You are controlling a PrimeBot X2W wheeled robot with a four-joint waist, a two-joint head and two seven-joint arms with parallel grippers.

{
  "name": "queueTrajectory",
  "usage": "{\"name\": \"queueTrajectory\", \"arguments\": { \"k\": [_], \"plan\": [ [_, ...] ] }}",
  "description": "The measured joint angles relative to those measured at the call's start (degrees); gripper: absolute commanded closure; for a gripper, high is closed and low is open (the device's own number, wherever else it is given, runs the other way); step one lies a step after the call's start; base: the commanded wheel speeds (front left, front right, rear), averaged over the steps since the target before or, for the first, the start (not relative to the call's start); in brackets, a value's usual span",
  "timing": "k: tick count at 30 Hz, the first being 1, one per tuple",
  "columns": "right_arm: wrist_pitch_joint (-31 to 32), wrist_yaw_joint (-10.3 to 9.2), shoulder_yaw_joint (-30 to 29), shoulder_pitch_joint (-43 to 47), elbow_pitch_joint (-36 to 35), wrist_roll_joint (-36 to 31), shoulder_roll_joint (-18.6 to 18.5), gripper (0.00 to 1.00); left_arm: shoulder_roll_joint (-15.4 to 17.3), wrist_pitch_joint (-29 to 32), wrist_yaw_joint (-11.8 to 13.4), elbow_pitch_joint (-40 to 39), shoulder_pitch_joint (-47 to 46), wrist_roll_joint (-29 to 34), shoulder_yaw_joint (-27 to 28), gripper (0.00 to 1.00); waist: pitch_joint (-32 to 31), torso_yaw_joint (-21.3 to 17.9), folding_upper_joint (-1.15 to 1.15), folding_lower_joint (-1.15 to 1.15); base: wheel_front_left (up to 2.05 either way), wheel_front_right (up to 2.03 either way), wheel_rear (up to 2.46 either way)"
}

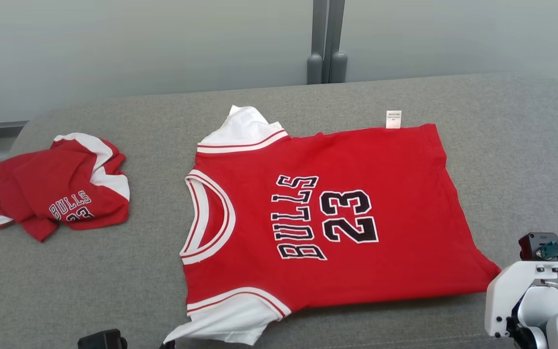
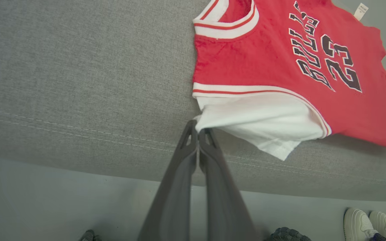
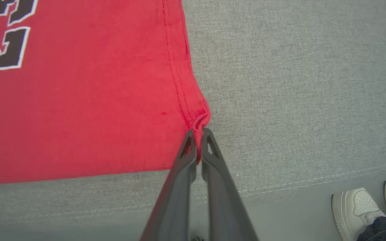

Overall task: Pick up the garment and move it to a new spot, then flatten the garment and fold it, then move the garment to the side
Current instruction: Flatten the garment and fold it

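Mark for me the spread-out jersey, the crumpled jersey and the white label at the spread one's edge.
spread-out jersey (image 1: pixel 405 194): head view, plain red cloth right of the number.
crumpled jersey (image 1: pixel 32 189): head view, red middle of the heap.
white label (image 1: pixel 393 119): head view, middle of the label.

A wide grey woven-fabric padded surface (image 1: pixel 90 300) with a stitched front edge sits before a plain pale grey wall (image 1: pixel 114 48) and a grey vertical metal post (image 1: pixel 327 39). Below it is a smooth pale floor (image 2: pixel 62 201), where a person's white sneakers (image 3: pixel 357 207) stand.

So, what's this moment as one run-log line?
jersey: flat on cushion | left jaws: shut on sleeve | right jaws: shut on hem corner
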Motion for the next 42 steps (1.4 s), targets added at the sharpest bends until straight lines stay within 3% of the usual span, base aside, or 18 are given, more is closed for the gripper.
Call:
{"name": "queueTrajectory", "arguments": {
  "k": [8,16,28,42],
  "plan": [
    [2.15,0.0,-0.67,2.59,-7.15,2.19,1.33,1.0,0.74,2.18,0.45,-4.83,-0.14,-1.32,0.7,1.0,0.56,-0.63,0.0,0.0,0.0,0.0,0.0],
    [1.58,0.0,-1.55,-2.46,-8.06,4.12,2.31,1.0,1.62,6.67,-2.08,-0.67,-12.94,2.04,-2.71,1.0,2.35,-0.72,0.0,0.0,0.0,0.0,0.0],
    [-2.79,-0.01,-2.45,-13.18,0.37,2.22,2.59,1.0,-2.11,8.26,-5.13,11.87,-31.61,6.72,-5.88,1.0,8.01,-0.35,0.0,0.0,0.0,0.0,0.0],
    [-12.16,-0.01,-2.19,-22.73,11.56,-0.21,2.46,1.0,-4.82,4.53,-7.6,22.98,-41.01,8.0,-5.83,1.0,13.68,-0.04,0.0,0.01,0.0,0.0,0.0]
  ]
}}
